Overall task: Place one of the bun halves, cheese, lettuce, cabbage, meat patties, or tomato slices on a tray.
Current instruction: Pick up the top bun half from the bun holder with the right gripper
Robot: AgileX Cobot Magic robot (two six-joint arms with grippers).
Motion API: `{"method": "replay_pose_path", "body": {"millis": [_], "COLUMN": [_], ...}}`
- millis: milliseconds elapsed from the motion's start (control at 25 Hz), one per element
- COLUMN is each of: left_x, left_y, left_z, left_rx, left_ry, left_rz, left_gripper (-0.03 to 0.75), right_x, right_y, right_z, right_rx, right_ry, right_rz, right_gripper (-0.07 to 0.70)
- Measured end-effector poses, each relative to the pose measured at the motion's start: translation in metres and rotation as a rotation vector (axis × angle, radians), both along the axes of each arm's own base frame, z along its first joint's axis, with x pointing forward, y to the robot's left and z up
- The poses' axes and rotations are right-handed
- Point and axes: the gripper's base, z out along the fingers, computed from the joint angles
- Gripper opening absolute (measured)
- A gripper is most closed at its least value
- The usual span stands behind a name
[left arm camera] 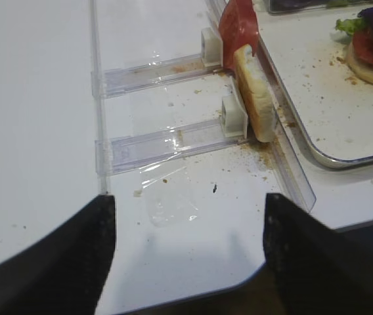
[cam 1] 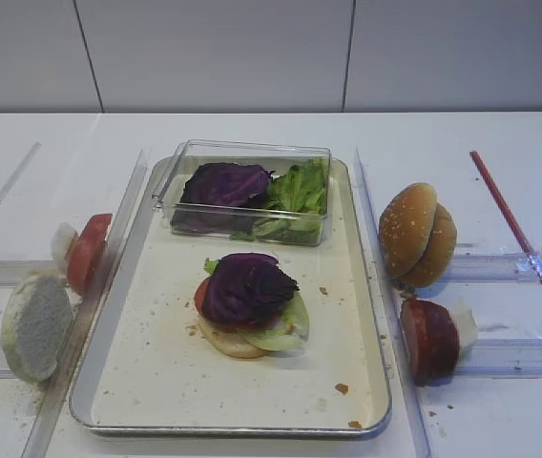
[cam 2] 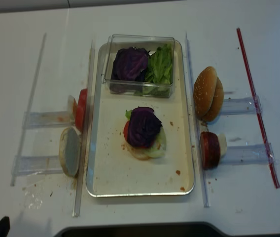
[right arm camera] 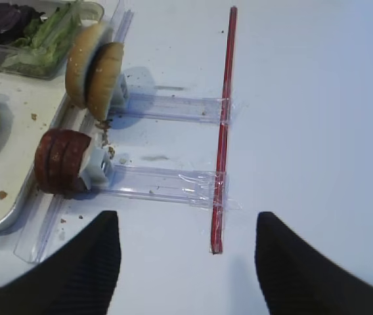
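Exterior high view: the sesame bun top (cam 1: 407, 227) stands on edge in a clear holder right of the tray (cam 1: 366, 382), against a smooth brown bun (cam 1: 435, 246). Just in front stand the meat patties (cam 1: 429, 339). On the tray floor a stack carries a purple cabbage leaf (cam 1: 245, 286) uppermost. The right gripper (right arm camera: 183, 262) hangs above the table with jaws spread, empty; the left gripper (left arm camera: 186, 256) likewise.

I can read no text, label, brand, number or sign in any view, none on the tray (cam 1: 371, 315), the clear plastic box (cam 1: 242, 151), the clear holders (right arm camera: 167, 187) or the red strip (right arm camera: 224, 125)
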Motion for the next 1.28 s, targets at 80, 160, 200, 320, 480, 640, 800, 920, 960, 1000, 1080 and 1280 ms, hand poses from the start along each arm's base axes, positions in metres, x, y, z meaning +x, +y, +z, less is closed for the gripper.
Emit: {"method": "replay_pose_path", "body": {"millis": [80, 160, 200, 320, 480, 640, 800, 920, 960, 1000, 1080, 1280], "left_x": [0.0, 0.0, 0.0, 0.0, 0.0, 0.0, 0.0, 0.0, 0.0, 0.0, 0.0, 0.0], "left_y": [0.0, 0.0, 0.0, 0.0, 0.0, 0.0, 0.0, 0.0, 0.0, 0.0, 0.0, 0.0], "left_z": [0.0, 0.0, 0.0, 0.0, 0.0, 0.0, 0.0, 0.0, 0.0, 0.0, 0.0, 0.0], "left_rx": [0.0, 0.0, 0.0, 0.0, 0.0, 0.0, 0.0, 0.0, 0.0, 0.0, 0.0, 0.0], "left_ry": [0.0, 0.0, 0.0, 0.0, 0.0, 0.0, 0.0, 0.0, 0.0, 0.0, 0.0, 0.0], "left_rz": [0.0, 0.0, 0.0, 0.0, 0.0, 0.0, 0.0, 0.0, 0.0, 0.0, 0.0, 0.0], "left_gripper": [0.44, 0.44, 0.44, 0.44, 0.439, 0.439, 0.439, 0.439, 0.439, 0.439, 0.439, 0.439], "right_x": [0.007, 0.016, 0.022, 0.043, 0.078, 0.118, 0.158, 0.188, 0.197, 0.206, 0.221, 0.25], "right_y": [0.001, 0.002, 0.002, 0.004, 0.011, 0.016, 0.02, 0.024, 0.025, 0.026, 0.027, 0.03], "right_z": [0.012, 0.024, 0.03, 0.045, 0.059, 0.065, 0.065, 0.06, 0.061, 0.06, 0.061, 0.061], "right_rx": [0.003, 0.016, 0.02, 0.034, 0.059, 0.064, 0.065, 0.053, 0.051, 0.053, 0.055, 0.044], "right_ry": [0.006, 0.025, 0.037, 0.098, 0.197, 0.3, 0.41, 0.509, 0.525, 0.548, 0.584, 0.669], "right_rz": [-0.003, -0.012, -0.015, -0.031, -0.026, -0.026, -0.044, -0.047, -0.047, -0.054, -0.061, -0.062], "right_gripper": [0.453, 0.453, 0.453, 0.453, 0.453, 0.453, 0.453, 0.453, 0.453, 0.453, 0.453, 0.453]}}
